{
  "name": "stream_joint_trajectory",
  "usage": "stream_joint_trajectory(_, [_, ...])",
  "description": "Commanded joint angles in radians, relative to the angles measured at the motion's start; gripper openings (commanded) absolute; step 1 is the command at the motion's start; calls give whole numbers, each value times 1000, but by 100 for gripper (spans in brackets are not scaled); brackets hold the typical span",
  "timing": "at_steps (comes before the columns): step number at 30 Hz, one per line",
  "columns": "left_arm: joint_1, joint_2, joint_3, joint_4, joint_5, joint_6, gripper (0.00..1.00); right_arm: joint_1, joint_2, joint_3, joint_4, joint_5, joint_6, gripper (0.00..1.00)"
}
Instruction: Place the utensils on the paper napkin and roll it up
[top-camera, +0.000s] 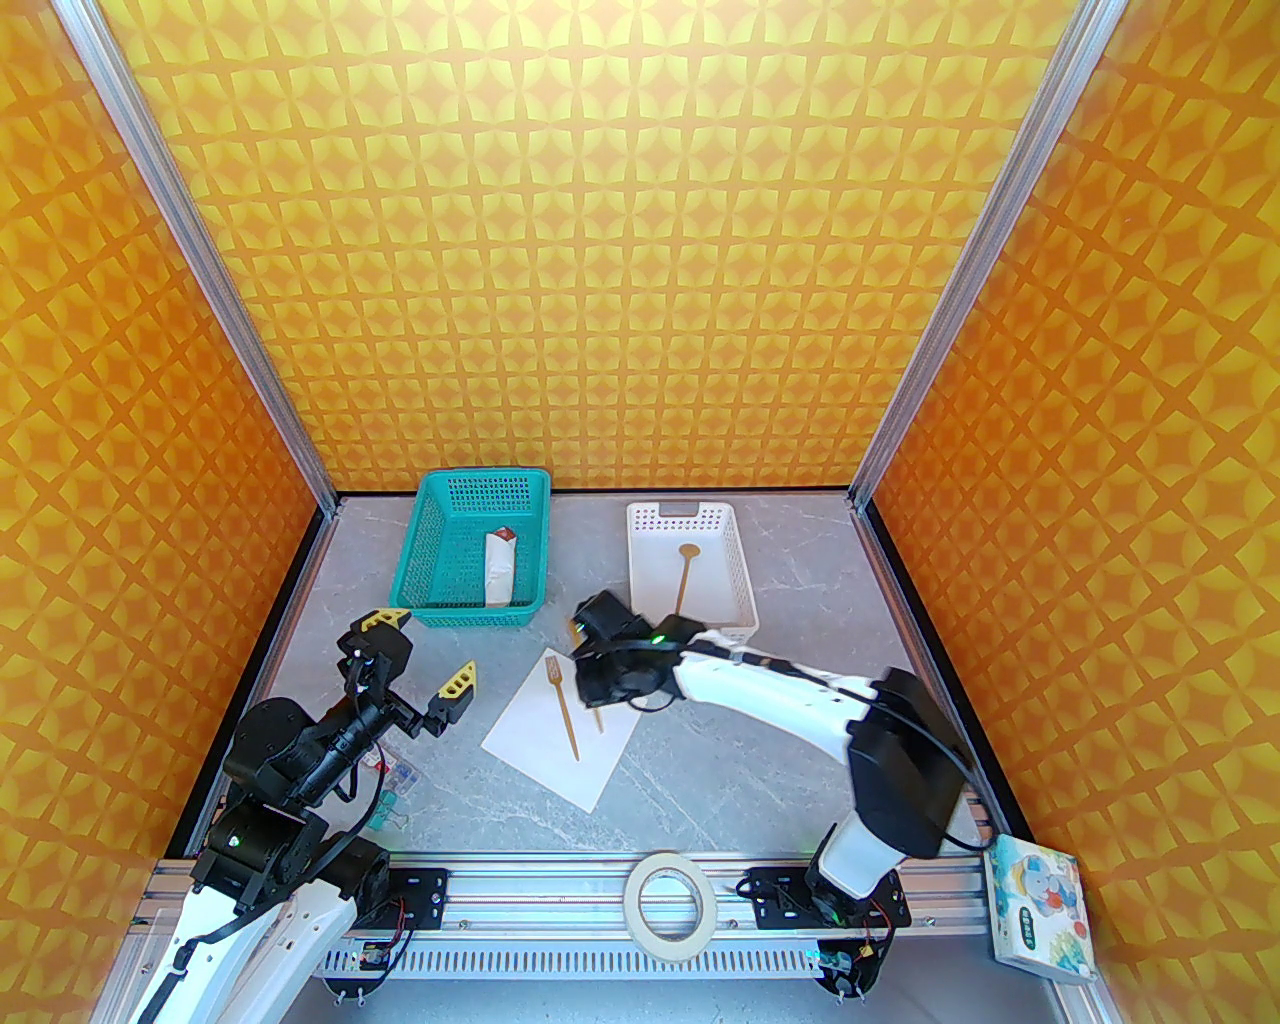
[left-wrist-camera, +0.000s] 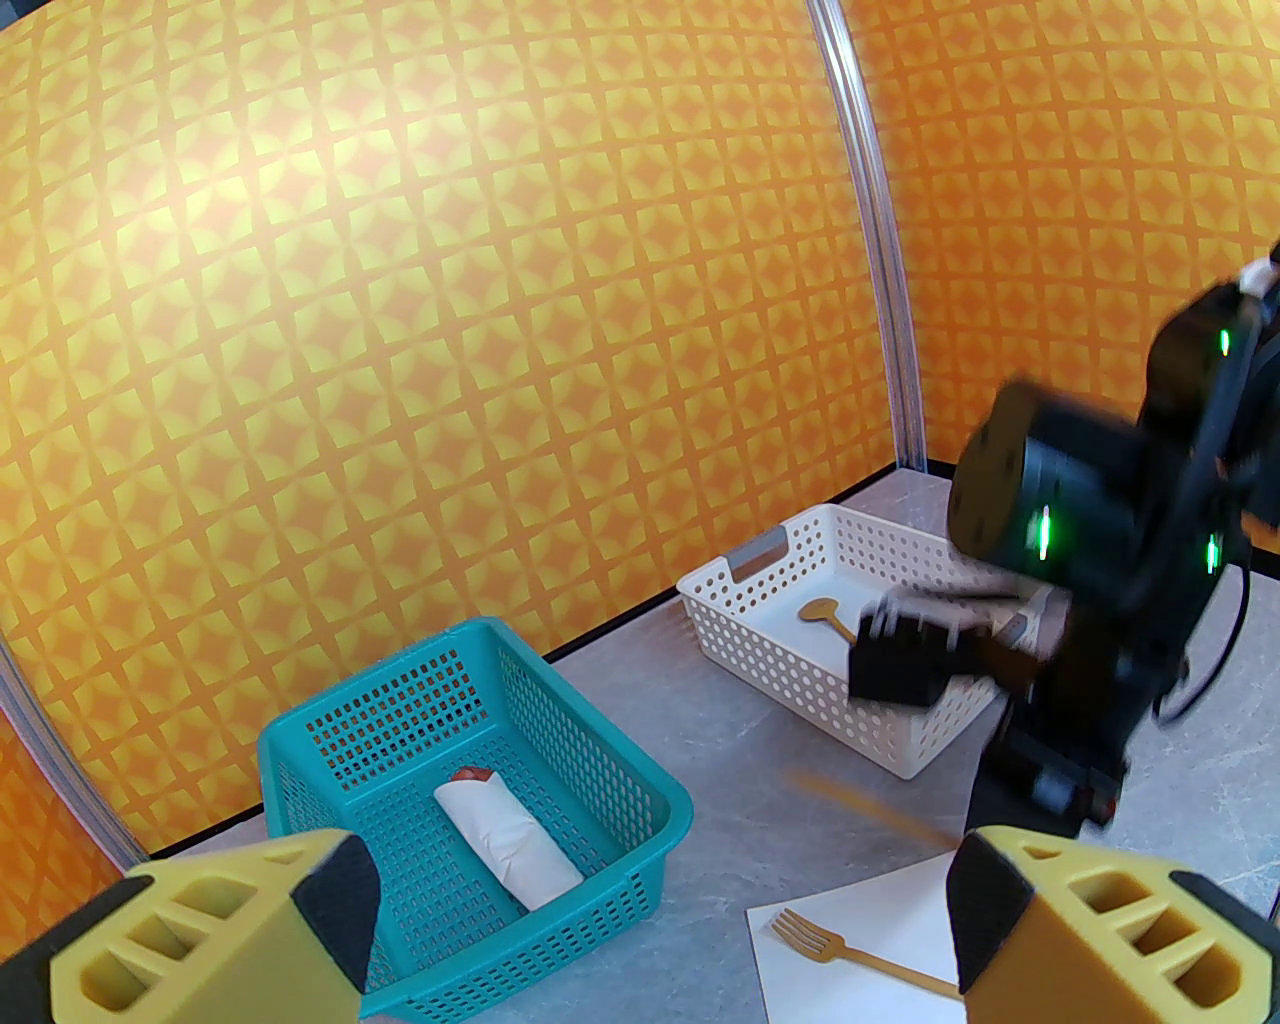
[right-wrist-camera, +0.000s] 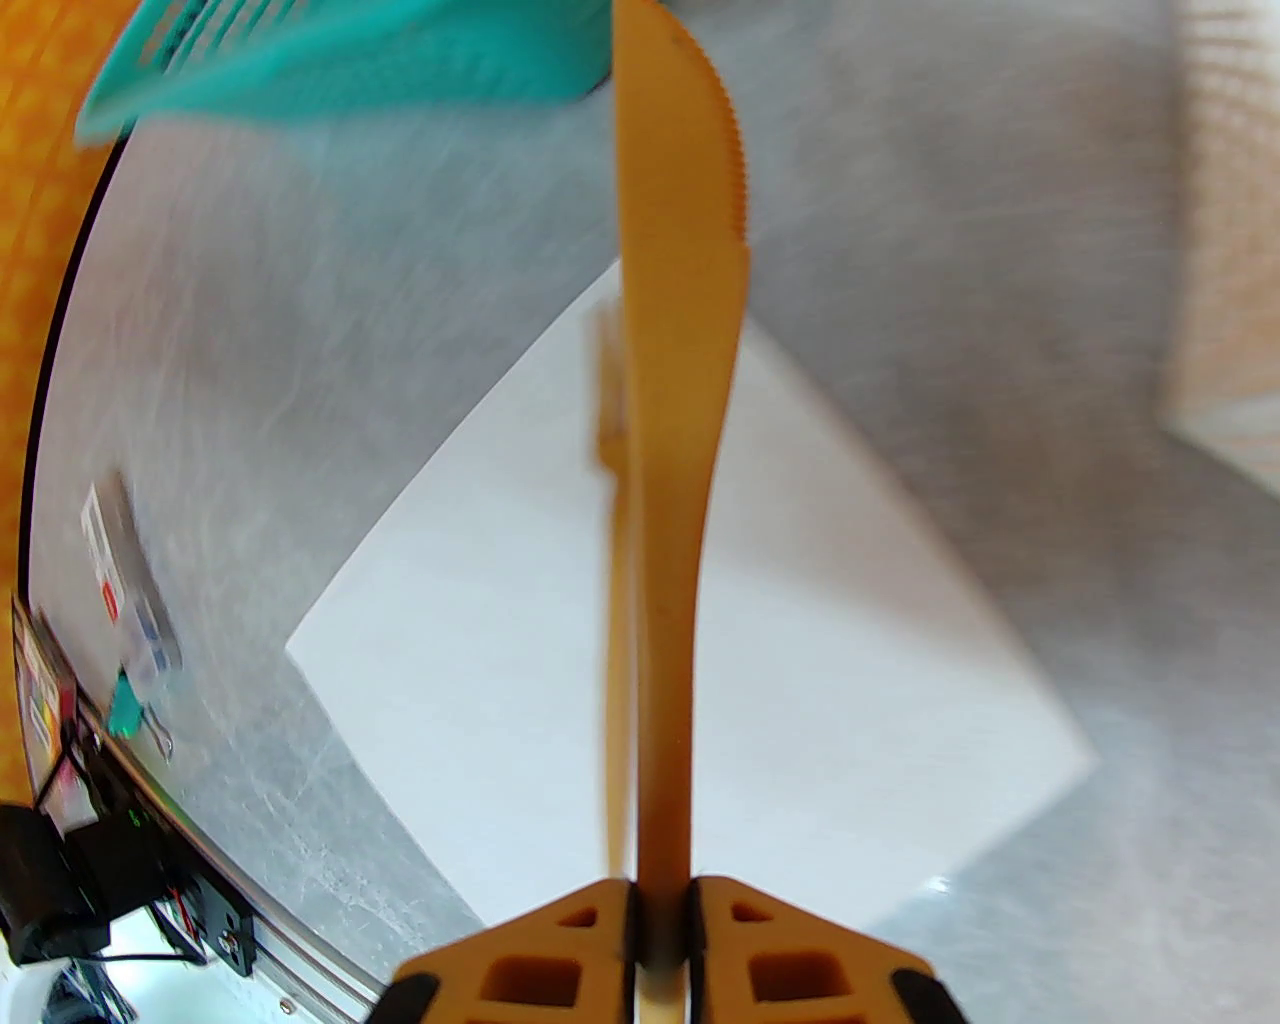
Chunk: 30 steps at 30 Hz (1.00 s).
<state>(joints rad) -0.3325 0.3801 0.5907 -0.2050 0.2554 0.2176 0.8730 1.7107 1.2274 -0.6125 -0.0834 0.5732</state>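
The grey table (top-camera: 700, 790) was seen to carry a teal basket (top-camera: 470, 612) at the far left, with a finished white roll (top-camera: 499, 570) laid inside it, and a white basket (top-camera: 642, 560) at the far right. The paper napkin (top-camera: 530, 745) was spread flat on the table nearer the arms, turned corner-on, between the two arms and near both baskets. The left gripper (top-camera: 425, 652) was held above the table to the left of the napkin, its fingers spread wide and nothing between them. The right gripper (right-wrist-camera: 660, 930) was poised over the napkin with its fingers clamped on the handle of a wooden knife (right-wrist-camera: 680, 400), the serrated blade pointing away from the wrist. A fork (top-camera: 563, 700) was already laid on the napkin, and a spoon (top-camera: 685, 575) was left in the white basket. The step in hand was judged to be the setting down of the knife. It would best be lowered until almost touching the paper, kept just beside the fork and parallel to it, and let go only then, so that it is not bounced off the sheet. The thin napkin should not be dragged or creased by the fingertips, and the fork should not be nudged out of line.
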Motion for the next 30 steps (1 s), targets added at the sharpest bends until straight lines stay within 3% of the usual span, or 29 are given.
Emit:
stream_joint_trajectory(1, [7,-8,-8,-3,16,12,99,15,53,-8,50,-34,21,16])
stream_joint_trajectory(30, [7,-5,-7,-9,16,11,99,38,185,-9,56,-44,64,17])
